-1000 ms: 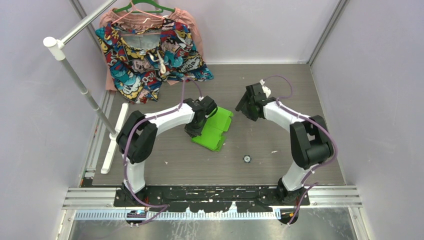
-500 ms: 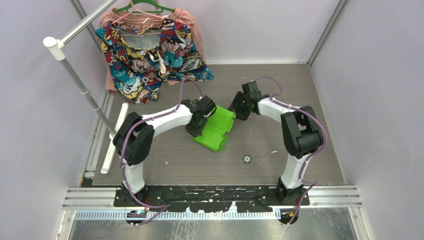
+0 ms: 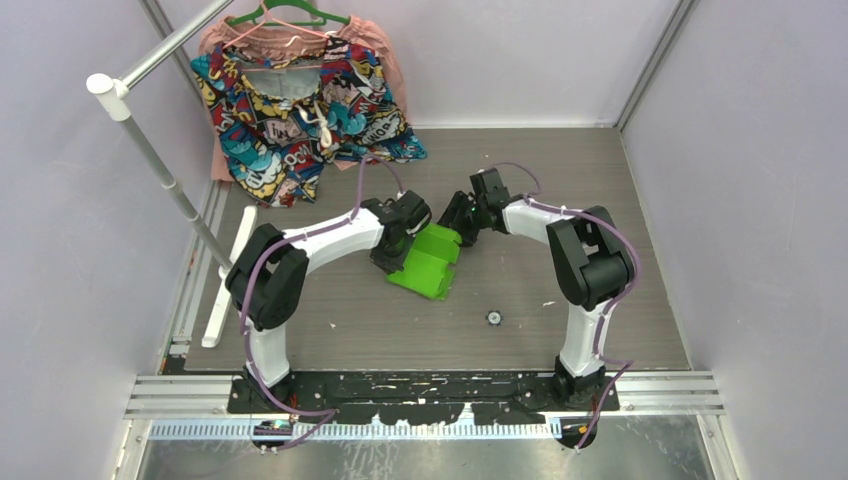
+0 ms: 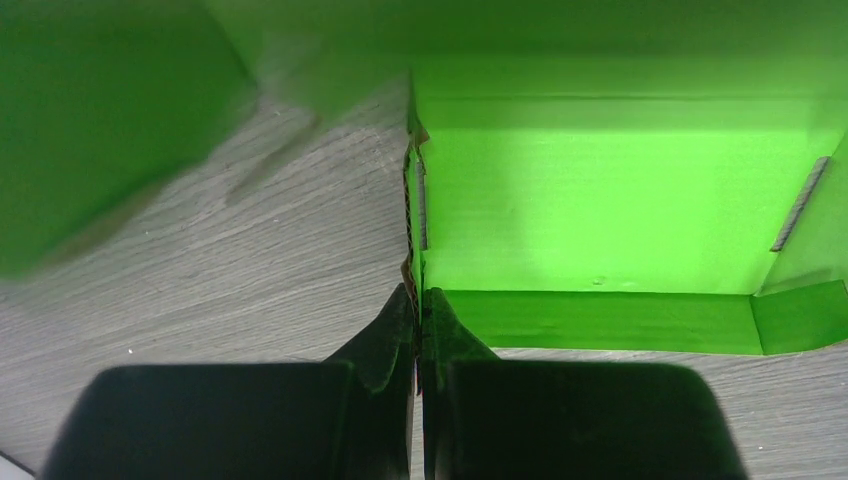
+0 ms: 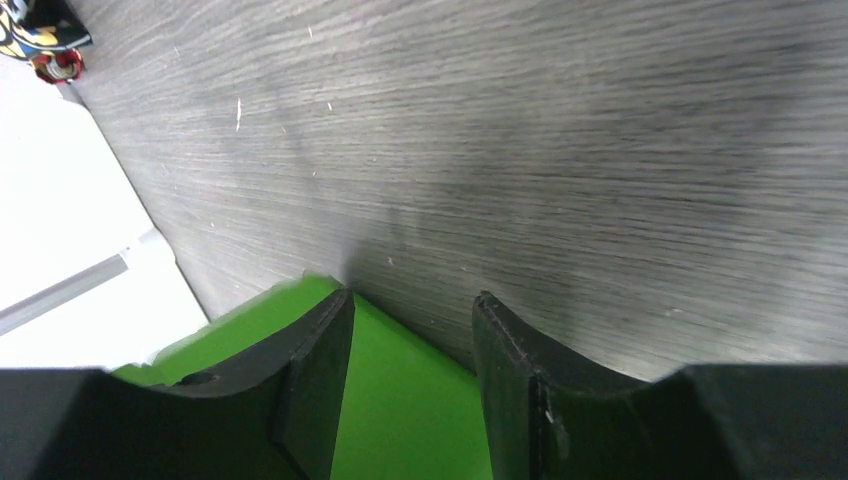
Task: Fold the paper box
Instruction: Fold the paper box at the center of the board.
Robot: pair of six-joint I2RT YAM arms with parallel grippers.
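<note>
Paper box (image 3: 428, 262) sits half-formed on the table (image 3: 600, 200), between the arms. Left gripper (image 4: 417, 300) is clamped tight on one upright wall edge, probably as an anchor. Right gripper (image 5: 412, 300) straddles the far flap, jaws partly apart, gripping nothing evident.

1 flap of paper box (image 4: 600, 210) blurry, cropped

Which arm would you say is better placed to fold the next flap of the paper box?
Probably right: the right gripper is open over the far edge of the paper box, while the left gripper is shut on a box wall, holding it.
</note>
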